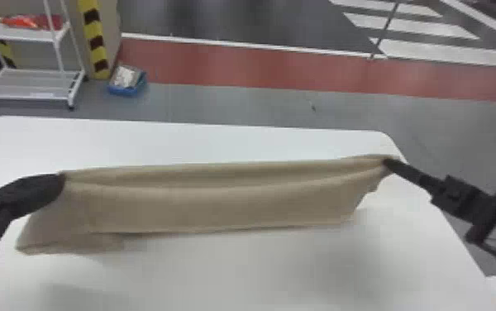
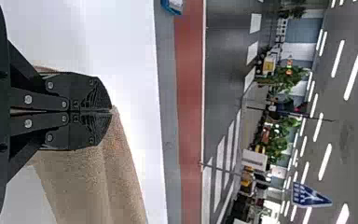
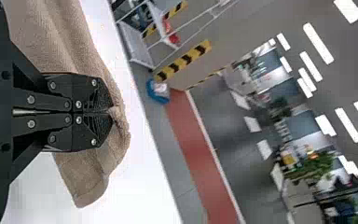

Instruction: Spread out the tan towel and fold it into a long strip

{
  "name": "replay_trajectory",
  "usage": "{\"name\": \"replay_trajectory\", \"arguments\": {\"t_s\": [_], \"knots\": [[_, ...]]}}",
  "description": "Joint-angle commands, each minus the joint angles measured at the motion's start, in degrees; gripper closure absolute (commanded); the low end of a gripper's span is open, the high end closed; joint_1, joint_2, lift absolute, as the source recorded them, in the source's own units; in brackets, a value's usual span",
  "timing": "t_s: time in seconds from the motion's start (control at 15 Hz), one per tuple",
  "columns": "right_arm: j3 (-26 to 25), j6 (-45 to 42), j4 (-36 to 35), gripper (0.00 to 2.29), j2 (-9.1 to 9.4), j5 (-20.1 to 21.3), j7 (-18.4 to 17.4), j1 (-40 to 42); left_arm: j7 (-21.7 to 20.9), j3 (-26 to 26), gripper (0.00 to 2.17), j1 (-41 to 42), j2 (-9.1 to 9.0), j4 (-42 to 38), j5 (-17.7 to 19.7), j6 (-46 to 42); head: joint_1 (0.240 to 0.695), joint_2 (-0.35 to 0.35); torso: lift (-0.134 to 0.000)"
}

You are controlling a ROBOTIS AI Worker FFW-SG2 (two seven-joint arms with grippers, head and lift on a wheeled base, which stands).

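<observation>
The robot's left gripper, two flat black fingers [image 2: 103, 95] at the left of the head view, and its right gripper [image 3: 112, 111], a matching black pair at the right, pinch opposite ends of a soft tan cloth towel [image 1: 226, 206], fingertips pressed together on the fabric. From where an onlooker stands, the towel spans the middle of the frame over a smooth white table [image 1: 218, 140] with rounded corners, its long axis running from one gripper to the other and its right end slightly higher in the frame. Each arm is nearest its own end, so neither appears to need a reach across. The free long edge falls from the held one toward the bottom of the frame, and the coming move, likely a lay-down or a fold, seems to turn on that: the two edges should run parallel as the cloth settles. Whether the lower edge touches the table cannot be told.

The head view gives the full span, with a loose corner flaring toward the lower left of the frame. The right wrist view brings out the bunched cloth at the fingertips and a slack flap beside them, which could crumple the strip's end. The left wrist view details the other pinch, the towel trailing away from the fingers.
</observation>
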Motion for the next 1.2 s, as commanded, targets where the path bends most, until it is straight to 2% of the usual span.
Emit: {"name": "replay_trajectory", "arguments": {"t_s": [0.0,0.2,0.33,0.4,0.47,0.53,0.6,0.67,0.73,0.8,0.87,1.0,1.07,1.13], "knots": [[8.1,3.2,8.4,1.95,-0.19,9.8,-0.7,-4.3,-0.5,-7.3,1.71,-3.2,-0.65,4.1,-7.3,0.4,0.695,-0.210,-0.124],[14.5,-6.1,22.2,1.94,0.07,16.1,-3.1,-8.4,-0.9,-16.4,1.70,-7.9,-0.83,12.8,-12.2,-2.3,0.695,-0.208,-0.124],[16.7,-10.5,29.9,1.94,0.07,18.5,-4.9,-12.6,-0.8,-23.1,1.70,-13.5,-1.62,22.0,-16.5,-11.4,0.695,-0.225,-0.124],[17.3,-12.3,31.8,1.82,0.07,19.5,-5.2,-13.6,-0.3,-25.0,1.68,-15.2,-2.58,26.0,-17.6,-15.6,0.695,-0.232,-0.124],[18.4,-16.5,33.4,1.59,0.34,20.9,-6.7,-13.7,0.3,-26.6,1.52,-16.6,-3.46,29.9,-18.7,-20.9,0.695,-0.239,-0.124],[18.4,-18.6,33.9,1.13,0.95,22.0,-7.2,-13.6,1.1,-27.5,1.52,-17.5,-3.90,32.4,-19.4,-25.0,0.695,-0.245,-0.124],[17.7,-20.9,33.6,0.33,0.95,21.5,-7.2,-12.3,2.2,-28.3,1.41,-17.7,-4.25,33.6,-20.1,-29.5,0.695,-0.250,-0.124],[16.8,-24.4,32.4,0.00,0.95,20.0,-6.6,-9.6,3.0,-28.3,0.97,-17.5,-4.17,33.9,-20.1,-33.6,0.695,-0.256,-0.124],[15.7,-25.6,29.5,0.00,0.86,18.5,-5.7,-7.7,3.2,-28.0,0.88,-17.0,-3.90,33.4,-20.1,-35.2,0.695,-0.258,-0.124],[13.6,-25.5,25.8,0.00,0.51,16.6,-3.7,-5.6,3.4,-27.5,0.38,-16.2,-3.73,32.2,-20.0,-35.5,0.695,-0.262,-0.124],[12.1,-25.1,22.5,0.03,0.25,14.8,-1.3,-3.4,3.5,-26.1,0.04,-14.5,-3.55,30.3,-20.0,-36.0,0.695,-0.265,-0.124],[9.1,-25.8,16.5,0.07,-1.16,14.7,4.2,0.9,3.5,-23.6,0.03,-11.0,-3.29,27.5,-20.0,-40.1,0.695,-0.269,-0.124],[8.1,-30.7,14.9,0.07,-1.16,15.2,9.2,3.1,3.5,-22.1,0.03,-9.0,-2.94,26.2,-20.0,-41.8,0.695,-0.270,-0.124],[8.0,-37.9,13.6,0.07,-1.16,16.1,12.3,5.3,3.5,-20.8,0.03,-7.5,-2.94,24.9,-19.9,-42.4,0.695,-0.268,-0.124]]}}
